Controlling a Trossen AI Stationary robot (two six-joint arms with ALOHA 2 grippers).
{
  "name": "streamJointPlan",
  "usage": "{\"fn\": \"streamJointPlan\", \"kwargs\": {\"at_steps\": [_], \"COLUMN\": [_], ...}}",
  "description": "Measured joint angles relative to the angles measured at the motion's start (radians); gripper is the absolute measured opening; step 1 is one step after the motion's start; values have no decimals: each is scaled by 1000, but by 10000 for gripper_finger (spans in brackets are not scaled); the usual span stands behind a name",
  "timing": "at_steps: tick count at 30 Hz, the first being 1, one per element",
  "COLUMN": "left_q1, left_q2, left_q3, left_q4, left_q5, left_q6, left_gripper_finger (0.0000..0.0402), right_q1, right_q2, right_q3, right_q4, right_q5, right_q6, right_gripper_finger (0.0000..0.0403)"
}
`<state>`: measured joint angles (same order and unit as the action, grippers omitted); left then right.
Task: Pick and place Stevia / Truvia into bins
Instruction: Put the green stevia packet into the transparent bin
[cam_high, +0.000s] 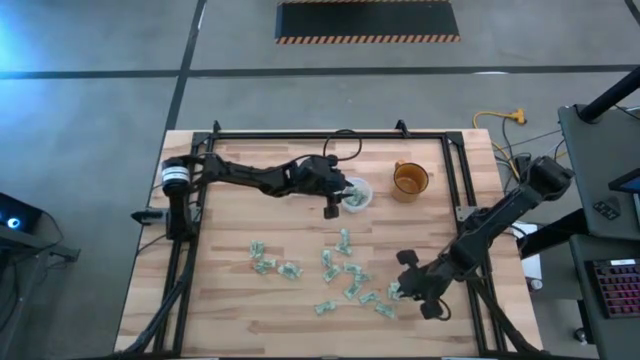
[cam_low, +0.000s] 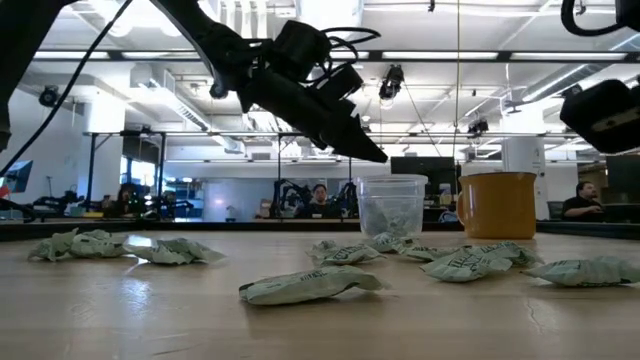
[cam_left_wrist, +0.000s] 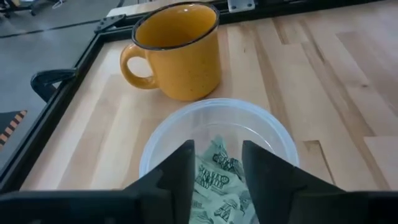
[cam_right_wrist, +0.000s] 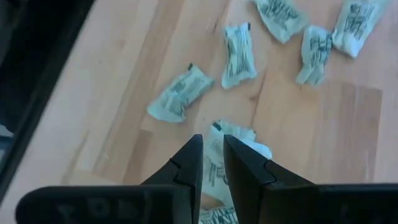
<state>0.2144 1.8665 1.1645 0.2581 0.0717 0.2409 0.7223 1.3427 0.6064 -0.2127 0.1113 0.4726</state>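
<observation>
A clear plastic cup (cam_high: 357, 195) stands at the table's far middle with pale green Stevia sachets (cam_left_wrist: 214, 177) lying inside it. My left gripper (cam_left_wrist: 217, 174) hovers just above the cup's rim, slanting down, open, with nothing between its fingers. Several more sachets (cam_high: 340, 270) lie flat and scattered across the near middle of the table. At the right end of that scatter my right gripper (cam_right_wrist: 213, 162) slants down at the tabletop, part open above one sachet (cam_right_wrist: 239, 140). My right gripper has one crumpled sachet below its two fingers, not yet grasped. The fingers come from above, slanting down from the table's right near side. The sachet is below the fingertips. Whether it is lifted off the wood I cannot tell.
An orange mug (cam_high: 410, 180) stands just right of the clear cup. A black frame rail (cam_high: 460, 190) runs around the work area. Bare wood shows at the table's left (cam_high: 220, 220) and along the near edge.
</observation>
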Motion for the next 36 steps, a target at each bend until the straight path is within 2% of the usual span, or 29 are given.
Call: {"fn": "streamJointPlan", "kwargs": {"at_steps": [6,12,21,28,36], "left_q1": [-17,-48,-106,-138,-146], "left_q2": [-39,-95,-165,-211,-231], "left_q3": [-1,-6,-8,-9,-9], "left_q4": [-46,-99,-208,-309,-330], "left_q5": [0,1,1,1,0], "left_q6": [0,0,1,0,0], "left_gripper_finger": [143,145,144,144,144], "right_q1": [0,-3,-3,-3,0], "right_q2": [62,95,95,114,115], "right_q3": [-10,-10,-13,-21,-21], "right_q4": [7,6,18,63,89], "right_q5": [2,5,75,70,27], "right_q6": [18,17,16,5,-8], "right_gripper_finger": [56,56,57,57,57]}}
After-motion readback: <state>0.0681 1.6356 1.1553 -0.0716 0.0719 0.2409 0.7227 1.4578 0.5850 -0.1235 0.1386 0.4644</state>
